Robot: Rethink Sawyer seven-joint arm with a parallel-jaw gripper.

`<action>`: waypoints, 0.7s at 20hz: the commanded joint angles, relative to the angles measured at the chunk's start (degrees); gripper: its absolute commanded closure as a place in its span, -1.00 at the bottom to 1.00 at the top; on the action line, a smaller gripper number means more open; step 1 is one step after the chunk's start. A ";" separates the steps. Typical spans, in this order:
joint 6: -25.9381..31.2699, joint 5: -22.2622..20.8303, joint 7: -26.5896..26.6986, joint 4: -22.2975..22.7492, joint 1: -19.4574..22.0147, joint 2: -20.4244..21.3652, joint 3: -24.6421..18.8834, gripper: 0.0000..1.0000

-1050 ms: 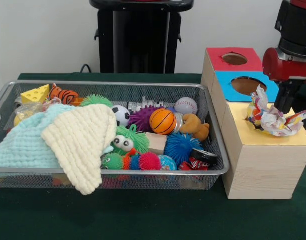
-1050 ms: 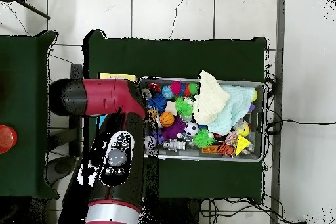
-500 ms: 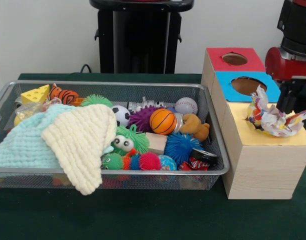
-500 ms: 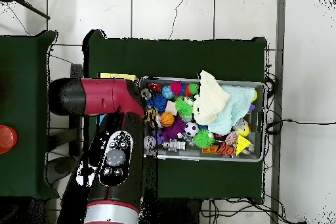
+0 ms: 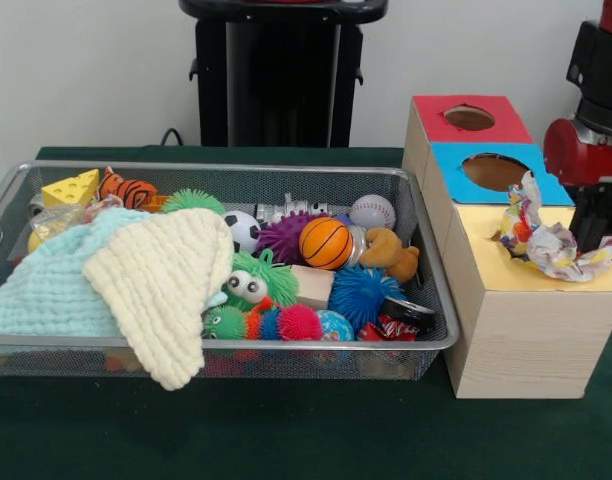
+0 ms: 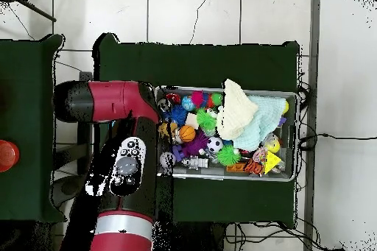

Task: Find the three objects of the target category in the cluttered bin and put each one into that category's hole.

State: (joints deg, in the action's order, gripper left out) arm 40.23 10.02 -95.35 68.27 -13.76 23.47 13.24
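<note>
On the yellow top of the wooden sorting box (image 5: 531,300) lies a crumpled multicoloured wrapper (image 5: 546,243); the gripper (image 5: 598,215) stands beside it (finger state cannot be determined). The wire mesh bin (image 5: 436,290) holds 1 orange basketball (image 5: 325,243).

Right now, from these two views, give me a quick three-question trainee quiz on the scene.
1. True or false: the crumpled wrapper lies on the yellow box top.
2. Which ball touches the purple spiky ball? A) basketball B) baseball
3. What covers the bin's left end in the front view?

Key: 1 true; 2 A; 3 two knitted cloths, cream over pale blue.
</note>
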 commanded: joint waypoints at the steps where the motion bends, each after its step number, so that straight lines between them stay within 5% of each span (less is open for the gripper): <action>1: 2.86 0.77 -12.09 -1.68 2.08 -5.99 -2.54 1.00; 14: -7.38 -0.84 -5.10 10.62 7.51 -1.27 -7.40 1.00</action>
State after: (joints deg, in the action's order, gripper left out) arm 39.00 10.21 -95.35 68.19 -11.60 22.84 11.98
